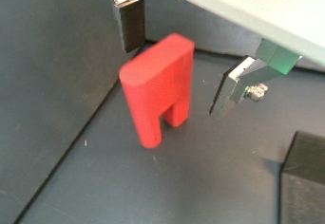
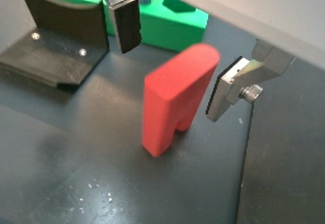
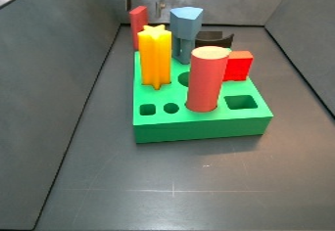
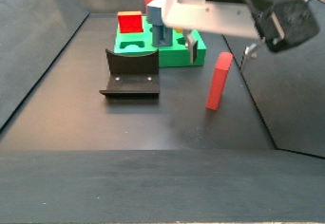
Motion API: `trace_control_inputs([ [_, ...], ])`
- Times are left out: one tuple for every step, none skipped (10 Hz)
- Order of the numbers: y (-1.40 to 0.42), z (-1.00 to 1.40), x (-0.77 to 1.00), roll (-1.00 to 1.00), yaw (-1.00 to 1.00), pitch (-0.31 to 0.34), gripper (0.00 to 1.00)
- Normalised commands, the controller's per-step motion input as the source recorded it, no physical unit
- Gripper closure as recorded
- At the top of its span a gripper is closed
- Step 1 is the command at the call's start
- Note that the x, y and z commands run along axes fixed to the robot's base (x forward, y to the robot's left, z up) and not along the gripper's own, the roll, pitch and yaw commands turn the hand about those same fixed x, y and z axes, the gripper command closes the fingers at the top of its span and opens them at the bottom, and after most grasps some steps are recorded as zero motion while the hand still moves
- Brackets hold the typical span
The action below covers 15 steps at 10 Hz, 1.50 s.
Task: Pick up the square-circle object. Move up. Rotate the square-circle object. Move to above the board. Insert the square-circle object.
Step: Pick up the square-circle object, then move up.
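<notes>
The red square-circle object (image 1: 159, 85) stands upright on the dark floor, prongs down, between the spread fingers of the gripper (image 1: 184, 62), touching neither. A wrist view shows the green board (image 2: 172, 24) and the fixture (image 2: 57, 38) beyond; a side view shows the board's pegs.

Gripper (image 1: 178, 71) fingers (image 1: 235, 85) silver metal with dark pads; red object (image 1: 159, 85) smooth matt plastic; board (image 2: 172, 24) matt green; floor (image 2: 76, 171) dark, slight sheen.

Even soft light, slightly blurry, faint floor glare
</notes>
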Motion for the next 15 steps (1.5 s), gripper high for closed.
trace_control_inputs([
  [0.02,-0.42,0.0,-0.13,0.0,0.0,0.0],
  [0.02,-0.31,0.0,-0.09,0.0,0.0,0.0],
  [0.0,0.0,0.0,0.0,0.0,0.0,0.0],
  [0.0,0.0,0.0,0.0,0.0,0.0,1.0],
  [0.0,0.0,0.0,0.0,0.0,0.0,1.0],
  [0.0,0.0,0.0,0.0,0.0,0.0,1.0],
  [0.0,0.0,0.0,0.0,0.0,0.0,1.0],
  [0.0,0.0,0.0,0.0,0.0,0.0,1.0],
  [0.0,0.0,0.0,0.0,0.0,0.0,1.0],
  [0.0,0.0,0.0,0.0,0.0,0.0,1.0],
  [0.0,0.0,0.0,0.0,0.0,0.0,1.0],
  [0.0,0.0,0.0,0.0,0.0,0.0,1.0],
  [0.0,0.0,0.0,0.0,0.0,0.0,1.0],
  [0.0,0.0,0.0,0.0,0.0,0.0,1.0],
  [0.0,0.83,0.0,0.0,0.0,0.0,1.0],
])
